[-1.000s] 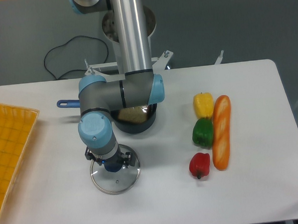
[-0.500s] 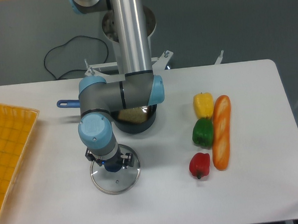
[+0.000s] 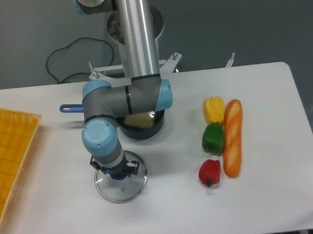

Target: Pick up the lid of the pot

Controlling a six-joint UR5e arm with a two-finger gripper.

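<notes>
Jaws narrow at lid (image 3: 122,195) knob (image 3: 118,176), grip unclear; lid apart from crate (image 3: 13,140) & front tbl edge (image 3: 231,233)

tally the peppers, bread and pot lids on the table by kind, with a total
yellow pepper, green pepper, red pepper: 3
bread loaf: 1
pot lid: 1
total: 5

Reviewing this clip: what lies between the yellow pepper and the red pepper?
The green pepper lies between the yellow pepper and the red pepper, as the fixed camera view shows.
</notes>
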